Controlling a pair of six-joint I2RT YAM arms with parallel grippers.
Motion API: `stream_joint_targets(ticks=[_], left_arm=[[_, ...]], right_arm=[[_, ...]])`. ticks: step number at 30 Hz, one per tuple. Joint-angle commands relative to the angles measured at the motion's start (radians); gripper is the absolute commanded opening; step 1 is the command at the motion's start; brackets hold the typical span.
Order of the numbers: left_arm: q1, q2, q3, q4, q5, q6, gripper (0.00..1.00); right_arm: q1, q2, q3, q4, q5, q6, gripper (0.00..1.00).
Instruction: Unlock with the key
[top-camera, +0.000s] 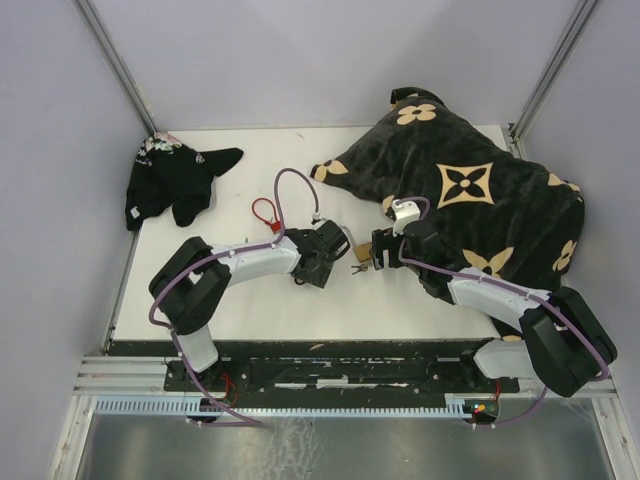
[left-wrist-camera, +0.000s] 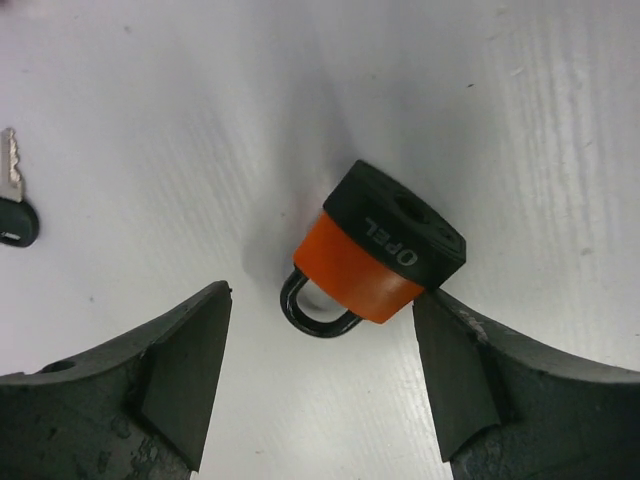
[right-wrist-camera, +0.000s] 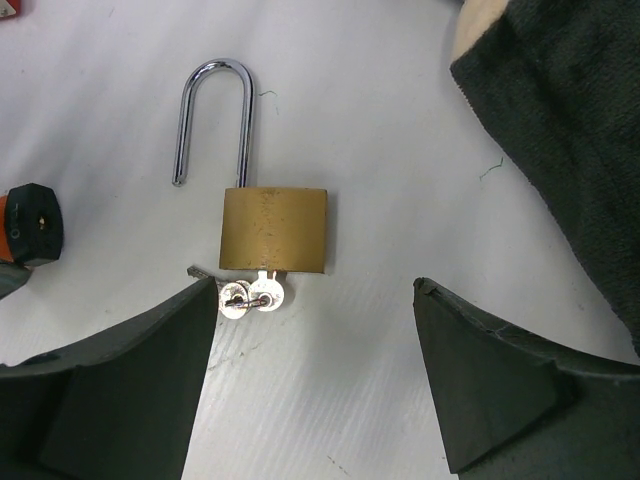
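"Noting the left gripper (left-wrist-camera: 322, 297) first: its state?"
"Jaws stood well apart, gripping nothing. The orange padlock (left-wrist-camera: 375, 255) lay on the table (left-wrist-camera: 520, 110) between the fingers, one finger just beside its black cap."
"And the right gripper (right-wrist-camera: 315, 290)?"
"Equally wide, empty. The brass padlock (right-wrist-camera: 273, 228) lay just ahead of it, shackle (right-wrist-camera: 213, 110) raised with one leg free, keys (right-wrist-camera: 250, 295) at its base."

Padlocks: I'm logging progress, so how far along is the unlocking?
Done: the brass padlock lies with its shackle swung free, key in it. In hand: nothing; the right fingers stand open, the left fingers open around the orange padlock. To do: that one looks shut, a black key lying apart.
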Motion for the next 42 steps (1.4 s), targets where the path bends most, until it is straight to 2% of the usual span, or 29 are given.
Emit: stream_joint_targets(ticks=[1, 8, 14, 24, 29, 34, 42], left_arm=[[0.018, -0.053, -0.025, -0.066, -0.088, -0.065, 0.8], [0.088, -0.088, -0.053, -0.092, -0.11, -0.12, 0.8], [0.139, -0.105, -0.06, -0.054, -0.097, -0.144, 0.81], [0.243, -0.09, -0.069, 0.084, 0.028, -0.149, 0.81], [0.255, -0.057, -0.042, 0.09, 0.056, -0.147, 0.81], [0.284, -0.116, -0.041, 0.075, 0.062, -0.147, 0.81], [0.423, -0.251, -0.079, 0.032, 0.058, -0.213, 0.81]], right_arm=[[0.007, -0.002, 0.012, 0.04, -0.001, -0.011, 0.86], [0.007, 0.001, 0.014, 0.041, -0.003, -0.012, 0.86], [0.007, 0.003, 0.015, 0.041, -0.002, -0.009, 0.86], [0.007, 0.009, 0.018, 0.038, -0.004, -0.008, 0.86], [0.006, 0.013, 0.02, 0.037, -0.005, -0.008, 0.86], [0.006, 0.012, 0.023, 0.033, -0.011, -0.009, 0.86], [0.006, 0.001, 0.024, 0.027, -0.024, -0.005, 0.86]])
